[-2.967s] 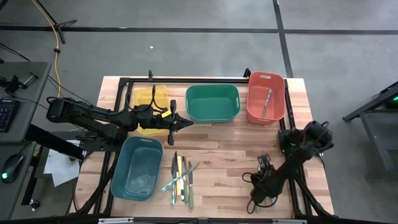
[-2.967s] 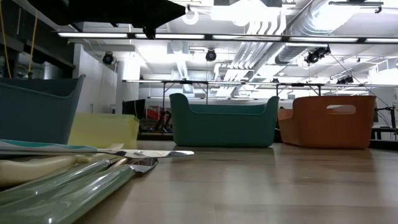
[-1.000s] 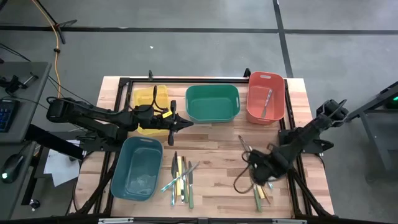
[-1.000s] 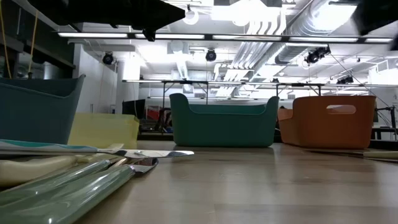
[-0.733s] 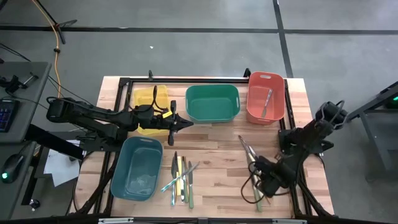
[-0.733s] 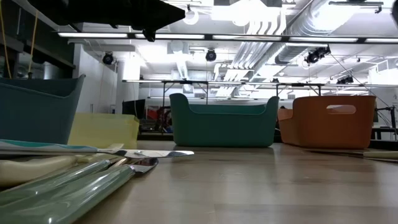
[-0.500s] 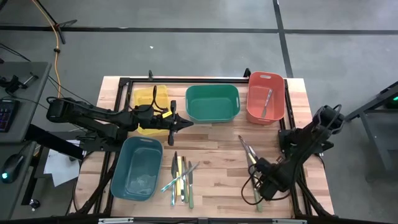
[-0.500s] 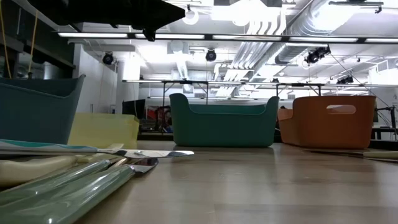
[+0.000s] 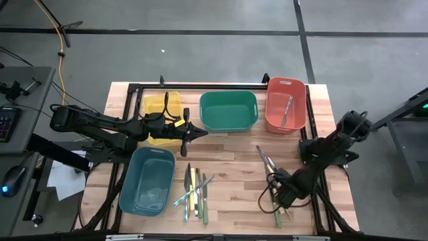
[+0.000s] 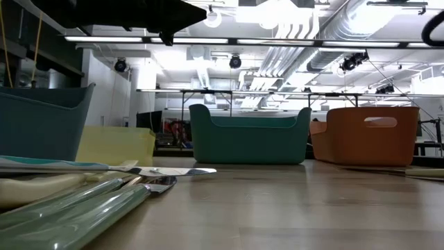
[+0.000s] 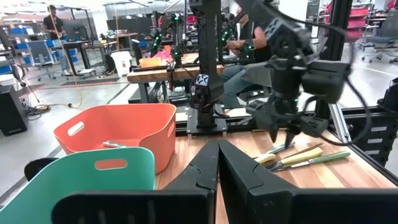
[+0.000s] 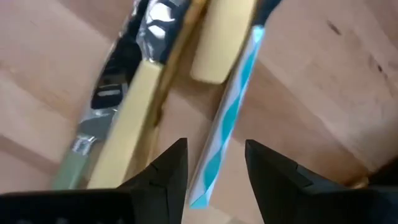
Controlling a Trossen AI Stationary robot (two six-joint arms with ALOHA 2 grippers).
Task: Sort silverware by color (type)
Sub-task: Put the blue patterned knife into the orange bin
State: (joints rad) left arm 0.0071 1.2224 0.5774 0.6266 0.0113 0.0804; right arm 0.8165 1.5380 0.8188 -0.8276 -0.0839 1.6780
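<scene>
One group of silverware (image 9: 194, 191) lies near the front middle of the table. A second group (image 9: 270, 167) lies at the right. My right gripper (image 9: 282, 195) points down over that second group, open. In the right wrist view its fingers (image 12: 216, 168) stand on either side of a light-blue-and-white striped handle (image 12: 231, 115), beside yellow handles (image 12: 134, 118), touching nothing. My left gripper (image 9: 200, 132) hangs shut and level between the yellow bin (image 9: 163, 107) and the green bin (image 9: 229, 110), empty. A silver utensil (image 9: 287, 108) lies in the red bin (image 9: 297, 107).
The teal bin (image 9: 148, 181) stands at the near left, close to the front-middle silverware. The three other bins line the far edge. A black frame (image 9: 200, 86) runs along the far side. Bare wood shows in the table's middle (image 9: 231, 157).
My right gripper has gone toward the table's near edge, its wrist rolling as it went. The silverware at the right is new there; the front-middle silverware lies where it was.
</scene>
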